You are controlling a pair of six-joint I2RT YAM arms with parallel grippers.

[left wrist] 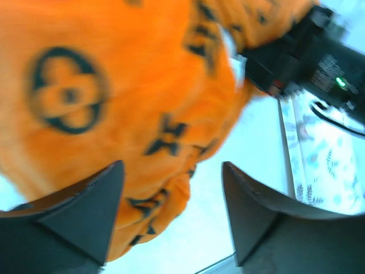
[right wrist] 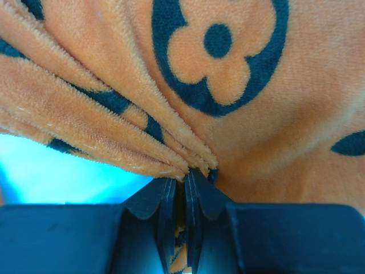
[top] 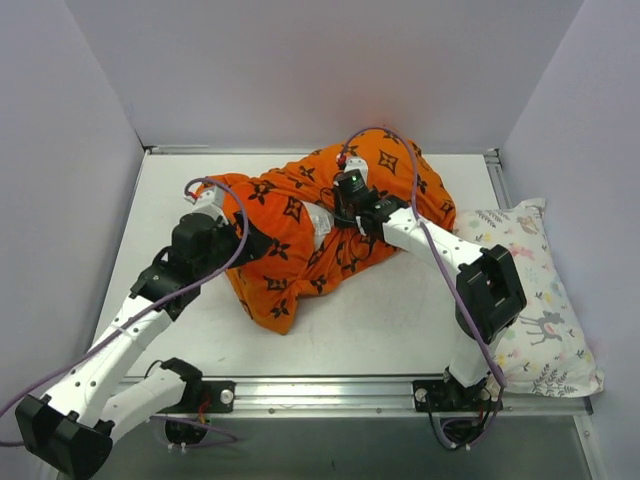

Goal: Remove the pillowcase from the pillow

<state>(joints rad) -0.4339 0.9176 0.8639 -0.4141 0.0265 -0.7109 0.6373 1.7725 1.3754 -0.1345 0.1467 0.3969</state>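
- Right gripper (right wrist: 183, 178): jaws pinched tight on a gathered pillowcase (right wrist: 239, 114) fold, lower centre.
- Left gripper (left wrist: 171, 194): jaws wide apart, empty, orange cloth just beyond.
- Cover sits bunched mid-frame overhead; the pillow inside is barely discernible.
- Best to anchor the bulk with the left gripper, then pull steadily.

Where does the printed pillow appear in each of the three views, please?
Top external: printed pillow at the far right, beside the right arm.
Left wrist: at the right edge, blurred.
Right wrist: not in it.
Shared landmark: the orange pillowcase, seen in all three views.
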